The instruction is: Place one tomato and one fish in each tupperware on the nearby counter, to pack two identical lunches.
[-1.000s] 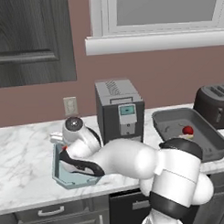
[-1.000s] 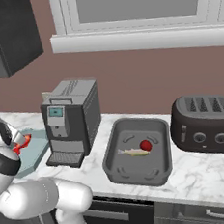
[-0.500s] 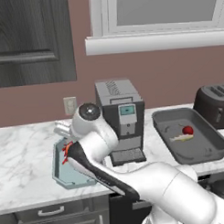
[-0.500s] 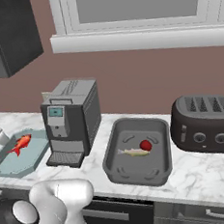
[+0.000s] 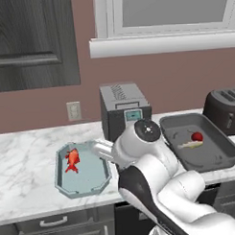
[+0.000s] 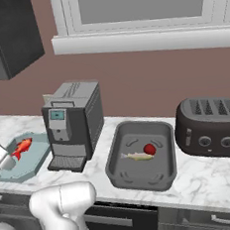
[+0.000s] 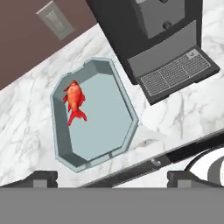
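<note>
The pale blue tupperware (image 5: 90, 175) (image 6: 35, 157) (image 7: 103, 120) sits on the white marble counter (image 5: 25, 156), left of the coffee machine. The orange-red fish (image 5: 72, 159) (image 6: 21, 147) (image 7: 75, 101) lies in it near its far end. To the right, the dark grey tupperware (image 5: 214, 157) (image 6: 142, 171) holds a red tomato (image 5: 197, 136) (image 6: 149, 149) and the pale slim fish (image 5: 190, 145) (image 6: 136, 156). My gripper (image 7: 113, 179) hangs above the blue tupperware's near edge. It is open, with nothing between its fingertips (image 7: 41, 178).
A dark coffee machine (image 5: 124, 109) (image 6: 73, 123) (image 7: 166, 39) stands between the two trays. A dark toaster (image 5: 225, 110) (image 6: 213, 127) is at the right end. A wall outlet (image 5: 73, 110) sits behind the blue tray. Bare marble lies left of that tray.
The arm has lifted off the blue tray and swung right and up. The orange fish lies uncovered in the tray. The jaws stayed wide.
</note>
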Available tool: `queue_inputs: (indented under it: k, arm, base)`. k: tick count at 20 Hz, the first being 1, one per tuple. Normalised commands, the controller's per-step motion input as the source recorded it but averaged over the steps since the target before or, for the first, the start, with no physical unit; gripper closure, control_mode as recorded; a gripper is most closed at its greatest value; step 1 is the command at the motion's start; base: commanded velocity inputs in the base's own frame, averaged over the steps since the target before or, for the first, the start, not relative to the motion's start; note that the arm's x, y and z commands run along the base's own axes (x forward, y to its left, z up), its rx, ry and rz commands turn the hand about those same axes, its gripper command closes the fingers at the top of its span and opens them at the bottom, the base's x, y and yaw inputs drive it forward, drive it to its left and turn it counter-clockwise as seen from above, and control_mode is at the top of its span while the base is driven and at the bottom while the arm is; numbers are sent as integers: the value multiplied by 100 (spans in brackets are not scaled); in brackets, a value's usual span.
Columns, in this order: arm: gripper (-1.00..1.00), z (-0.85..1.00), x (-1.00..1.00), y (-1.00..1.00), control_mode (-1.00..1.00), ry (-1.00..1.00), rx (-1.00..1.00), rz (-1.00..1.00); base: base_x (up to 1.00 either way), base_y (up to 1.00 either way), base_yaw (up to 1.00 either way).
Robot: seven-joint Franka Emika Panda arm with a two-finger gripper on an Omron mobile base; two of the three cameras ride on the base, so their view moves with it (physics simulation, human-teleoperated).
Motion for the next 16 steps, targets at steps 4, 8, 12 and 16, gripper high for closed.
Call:
queue_inputs:
  k: [4, 8, 12, 16]
  arm:
    - [-100, 0, 0, 0, 100, 0, 0, 0]
    - [-100, 0, 0, 0, 100, 0, 0, 0]
    - [-100, 0, 0, 0, 100, 0, 0, 0]
    - [-100, 0, 0, 0, 100, 0, 0, 0]
  base:
    - [-100, -55, 18]
    - [-100, -86, 9]
    - [-100, -100, -9]
    - [-100, -100, -21]
